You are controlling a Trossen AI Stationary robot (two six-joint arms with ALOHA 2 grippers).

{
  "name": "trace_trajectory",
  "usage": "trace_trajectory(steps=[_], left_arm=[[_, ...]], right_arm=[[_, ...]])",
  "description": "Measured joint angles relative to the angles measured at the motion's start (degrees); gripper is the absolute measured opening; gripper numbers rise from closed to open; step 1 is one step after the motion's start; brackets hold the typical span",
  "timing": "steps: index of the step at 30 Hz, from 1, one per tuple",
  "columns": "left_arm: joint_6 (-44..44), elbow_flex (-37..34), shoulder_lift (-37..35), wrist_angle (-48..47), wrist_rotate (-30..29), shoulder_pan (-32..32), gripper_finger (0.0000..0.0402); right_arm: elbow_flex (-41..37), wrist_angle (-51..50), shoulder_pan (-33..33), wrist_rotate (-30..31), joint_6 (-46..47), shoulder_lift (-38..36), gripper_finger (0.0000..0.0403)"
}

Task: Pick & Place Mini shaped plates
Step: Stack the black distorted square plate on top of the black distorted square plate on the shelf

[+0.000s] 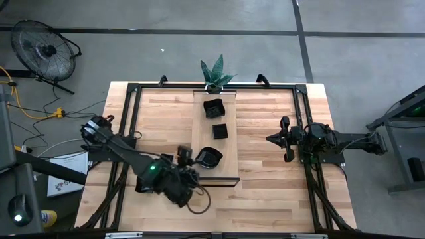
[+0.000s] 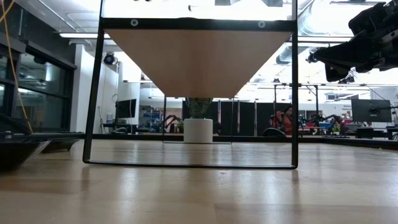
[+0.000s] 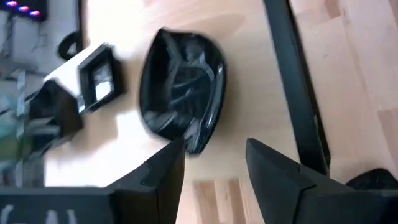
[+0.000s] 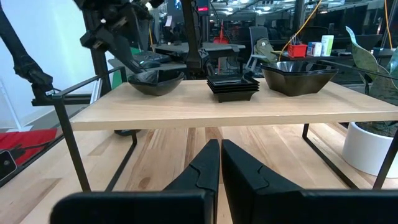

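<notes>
A pale wooden board point(image 1: 202, 141) stands raised on a black frame at the table's middle. Three sets of mini shaped plates rest on it: a wavy-rimmed black dish point(image 1: 213, 107) at the far end, a stack of square plates point(image 1: 220, 131) in the middle, and a leaf-shaped plate point(image 3: 181, 87) at the near end. My left gripper point(image 3: 214, 155) is open at this plate's near rim, slanting down from the table's left. My right gripper point(image 4: 219, 163) is shut and level at the table's right side, touching nothing. My left gripper stands open at the near rim point(image 3: 194, 144) of the leaf-shaped plate, and one fingertip point(image 3: 176, 151) lies right beside that rim. I cannot tell whether it touches the rim. The plate sits flat on the board point(image 4: 205, 107).
A potted plant point(image 1: 216, 73) stands at the board's far end. The black frame's legs and rails point(image 2: 292, 93) run around the board. Bare tabletop point(image 1: 265, 192) lies to the right of and in front of the board.
</notes>
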Motion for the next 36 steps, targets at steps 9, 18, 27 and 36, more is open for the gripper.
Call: trace_trajectory(steps=[9,18,27,36], left_arm=[[-29.5,0.0,-3.7,-17.2,-4.8,-6.5,0.0166],[-48.9,-1.8,-5.8,-24.1,2.9,-7.9,0.0166],[-55.0,-18.0,-14.7,-15.6,11.9,-7.1,0.0166],[-56.1,-37.0,-25.1,3.0,23.3,-3.0,0.0166]], right_arm=[[0.0,0.0,0.0,0.0,0.0,0.0,0.0012],[0.0,0.0,0.0,0.0,0.0,0.0,0.0012],[0.0,0.0,0.0,0.0,0.0,0.0,0.0012],[0.0,0.0,0.0,0.0,0.0,0.0,0.0012]])
